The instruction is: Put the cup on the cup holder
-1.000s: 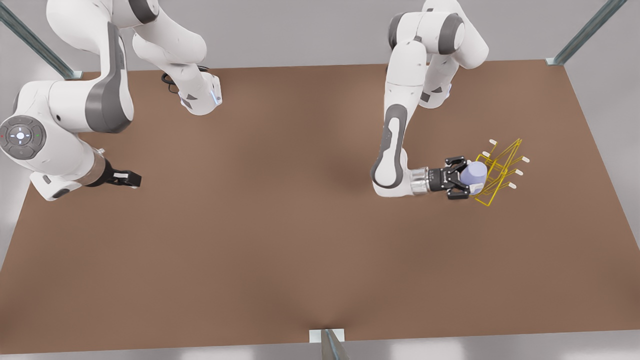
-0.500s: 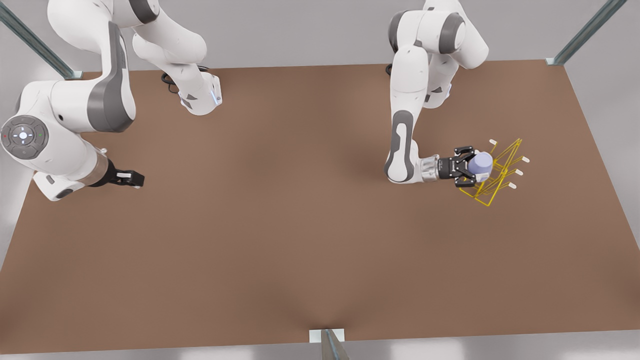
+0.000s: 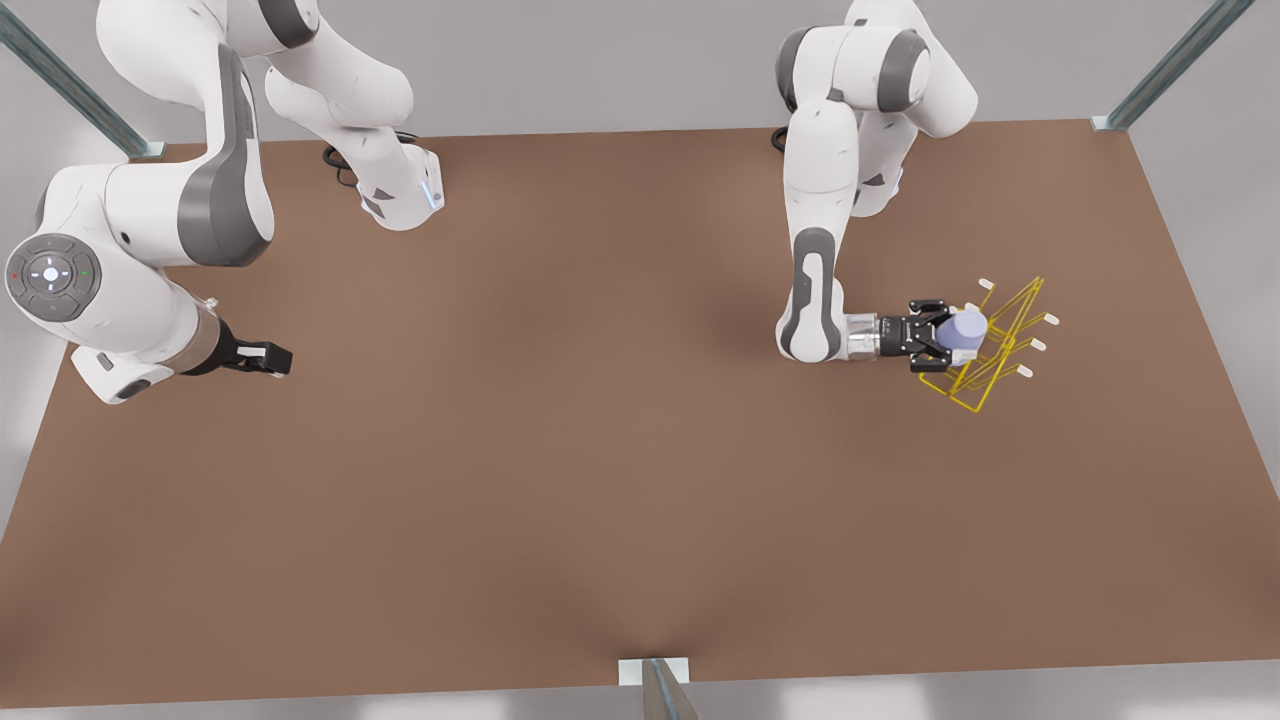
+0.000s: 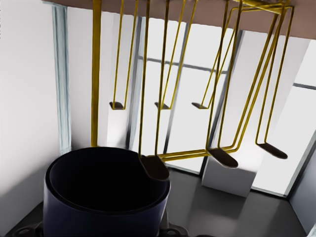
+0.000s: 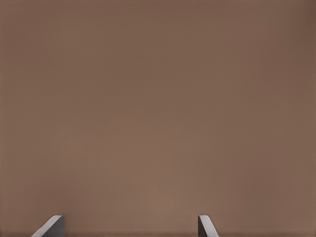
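**Cup held at the rack**

The cup point(image 3: 965, 328) is a small, plain, pale lavender-blue tumbler with no handle, held upside down in the left gripper point(image 3: 938, 336) near the table's edge on the front view's right. Its open mouth faces down beside the cup holder point(image 3: 995, 345), a thin yellow wire rack with a rectangular base, a slanted frame and white-tipped pegs. From the front the cup overlaps the rack's near side, level with the lower pegs; whether it rests on a peg cannot be told from there.

The left gripper's black fingers are closed against the cup's sides, one on each side, with the arm stretched low and roughly level over the brown table point(image 3: 600, 450).

The left wrist view looks across the cup point(image 4: 106, 195) into its open mouth: its dark rim and interior sit closest, and one peg tip point(image 4: 154, 168) of the cup holder point(image 4: 217, 79) crosses just over the rim's edge, seemingly at the mouth. More pegs hang beyond, with the wire frame behind them.

The right gripper point(image 3: 262, 357) hovers over bare table well apart, at the front view's left, waiting. In the right wrist view its two fingertips point(image 5: 49, 227) stand spread wide with plain table between them, holding nothing.
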